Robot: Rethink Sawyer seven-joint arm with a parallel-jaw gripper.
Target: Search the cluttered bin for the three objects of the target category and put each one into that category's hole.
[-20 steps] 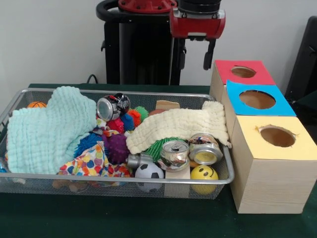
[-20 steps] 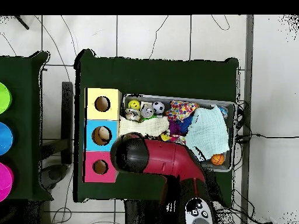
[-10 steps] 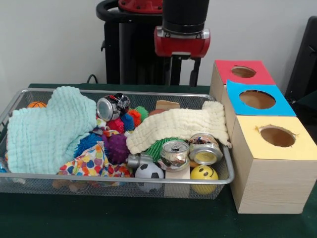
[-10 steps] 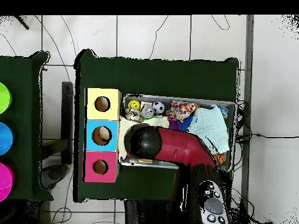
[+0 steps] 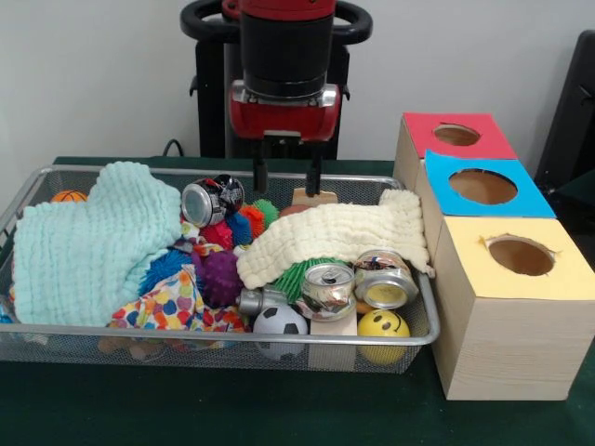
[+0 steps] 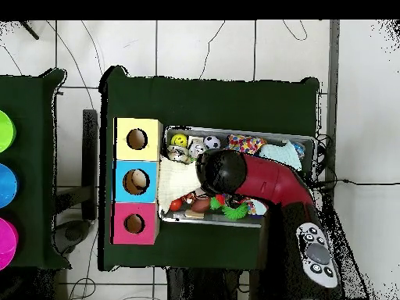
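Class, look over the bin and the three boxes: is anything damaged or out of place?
Yes: the round hole in the yellow-topped wooden box has ragged, torn edges, unlike the clean-cut holes in the blue-topped box and red-topped box.

In the front view, the bin (image 5: 28,200) lies below the jaws: cans (image 5: 358,282) before them, towel (image 5: 84,242) left, boxes (image 5: 507,279) right, all on the surface (image 5: 232,409).

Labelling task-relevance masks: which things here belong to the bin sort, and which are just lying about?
Job:
- end effector, open above the wire bin
- red box, blue box, yellow box
- cans and balls, as candidates; target category not shown

Lying about:
- mint cloth
- cream cloth
- coloured discs on the side table
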